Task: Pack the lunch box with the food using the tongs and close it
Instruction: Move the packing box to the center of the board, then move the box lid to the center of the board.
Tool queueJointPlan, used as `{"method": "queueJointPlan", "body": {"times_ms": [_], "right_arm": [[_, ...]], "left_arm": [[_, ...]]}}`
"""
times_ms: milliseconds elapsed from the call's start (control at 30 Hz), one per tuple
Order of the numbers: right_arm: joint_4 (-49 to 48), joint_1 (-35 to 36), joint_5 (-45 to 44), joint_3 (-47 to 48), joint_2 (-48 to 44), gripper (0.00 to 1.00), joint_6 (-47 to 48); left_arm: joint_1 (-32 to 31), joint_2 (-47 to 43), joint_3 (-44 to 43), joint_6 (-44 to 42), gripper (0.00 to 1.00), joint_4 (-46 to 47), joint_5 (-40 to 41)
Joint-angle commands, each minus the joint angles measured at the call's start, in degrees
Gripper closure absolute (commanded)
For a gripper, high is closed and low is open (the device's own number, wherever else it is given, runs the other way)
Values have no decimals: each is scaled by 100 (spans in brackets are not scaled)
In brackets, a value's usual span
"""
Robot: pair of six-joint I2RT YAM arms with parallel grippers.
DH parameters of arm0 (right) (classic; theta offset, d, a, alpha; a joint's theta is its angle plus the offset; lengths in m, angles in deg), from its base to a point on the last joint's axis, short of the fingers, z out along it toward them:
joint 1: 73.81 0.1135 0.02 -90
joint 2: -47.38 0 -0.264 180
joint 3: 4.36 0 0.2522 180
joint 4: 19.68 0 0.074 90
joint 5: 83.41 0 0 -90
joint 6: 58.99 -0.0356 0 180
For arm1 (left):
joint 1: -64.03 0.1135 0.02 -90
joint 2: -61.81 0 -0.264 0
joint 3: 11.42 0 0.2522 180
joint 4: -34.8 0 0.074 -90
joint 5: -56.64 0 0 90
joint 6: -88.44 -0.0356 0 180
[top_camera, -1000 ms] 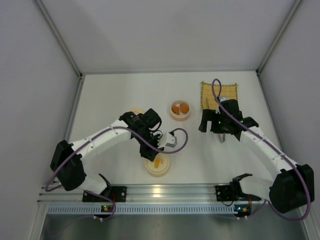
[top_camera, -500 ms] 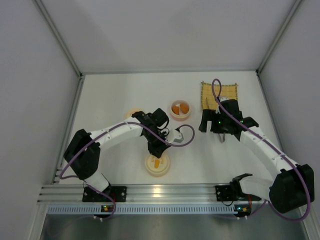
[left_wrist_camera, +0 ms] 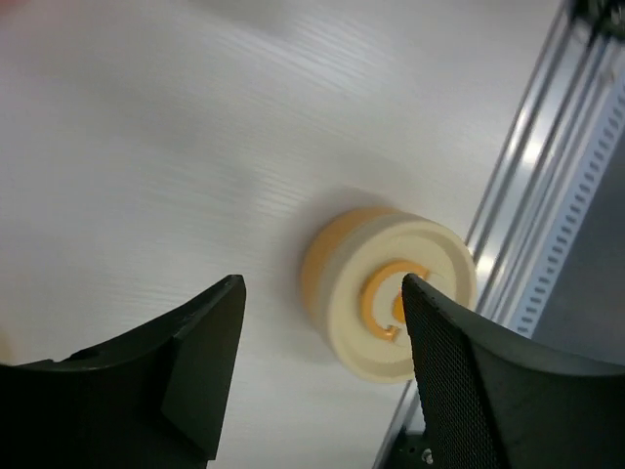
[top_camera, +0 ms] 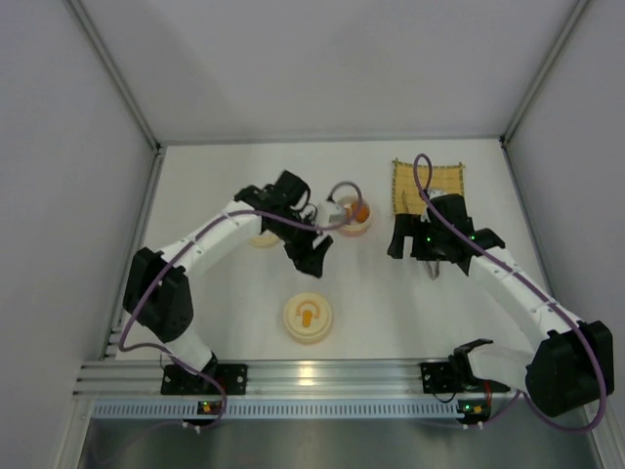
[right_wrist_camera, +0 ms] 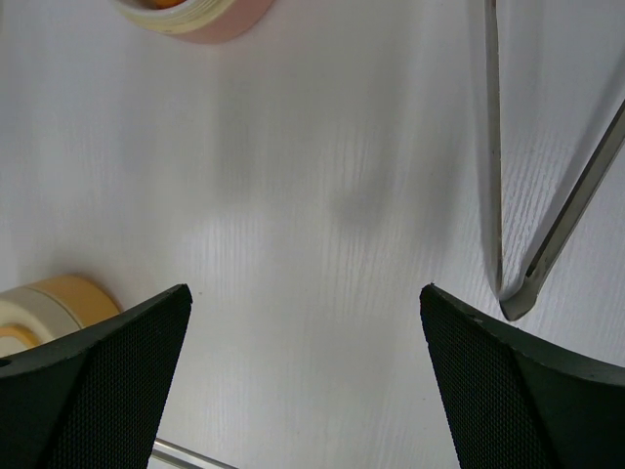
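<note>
The lunch box is in separate parts. A pale yellow bowl wearing a cream top with an orange ring stands near the front. A pink bowl holding orange food sits further back. My left gripper hangs open and empty between the two bowls, its fingers apart from the lidded bowl. My right gripper is open over the table, and the silver tongs lie flat just to its right, untouched. In the top view only parts of the tongs show.
A yellow woven mat lies at the back right, behind the right gripper. A pale yellow round piece peeks out under the left arm. The aluminium rail runs along the near edge, and grey walls enclose the table.
My left gripper has opened and pulled back from the lidded near bowl, leaving the cream top on it, and moved toward the pink bowl. The right arm has not moved.
</note>
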Motion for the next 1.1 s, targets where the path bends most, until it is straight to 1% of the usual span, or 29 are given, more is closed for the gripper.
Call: {"method": "queueJointPlan", "body": {"times_ms": [0, 33, 67, 100, 133, 200, 233, 267, 333, 400, 467, 500, 567, 633, 767, 900, 967, 1067], "right_arm": [[-175, -64, 187, 84, -114, 1, 79], [-202, -64, 222, 93, -87, 1, 70], [-228, -64, 265, 102, -35, 0, 70], [-263, -29, 292, 128, 1, 1, 61], [-272, -12, 310, 154, 18, 1, 70], [-298, 32, 380, 224, 71, 1, 70], [-307, 41, 406, 259, 97, 1, 96], [-316, 67, 476, 286, 141, 1, 114], [-325, 138, 547, 391, 246, 1, 184], [-325, 243, 556, 523, 335, 1, 228], [-342, 331, 591, 637, 518, 2, 272], [-360, 418, 591, 768, 581, 2, 272], [-378, 507, 600, 892, 756, 3, 255], [-421, 621, 609, 1050, 871, 4, 202], [-439, 806, 618, 1305, 1125, 6, 149], [-439, 955, 617, 1455, 1223, 7, 158], [-457, 990, 635, 1481, 1258, 9, 167], [-579, 1069, 679, 1464, 1293, 11, 175]], "left_arm": [[1249, -169, -1044, 580, 29, -127, -497], [1678, -90, -1194, 589, 29, -162, -313], [1865, 76, -1387, 589, 29, -93, 141], [2075, 182, -1450, 589, 29, -23, 346], [2495, 305, -1520, 572, 29, 117, 470], [2884, 832, -1844, 528, 30, 189, 716], [3043, 1025, -2011, 484, 31, 154, 769], [3331, 1445, -2361, 432, 32, 76, 796], [3535, 1999, -2732, 81, 32, -239, 621], [3536, 2230, -2969, -322, 33, -390, 524], [3536, 2406, -2962, -395, 34, -286, 541], [3536, 2477, -2962, -369, 35, -112, 611], [3536, 2643, -2962, -395, 37, 39, 875], [3536, 2714, -2910, -395, 41, 372, 1015], [3536, 3057, -2997, -351, 50, 383, 998], [3536, 3101, -2690, -448, 59, 479, 1130], [3536, 3014, -2375, -465, 62, 628, 1192], [3536, 2891, -2101, -430, 64, 777, 1271]]}}
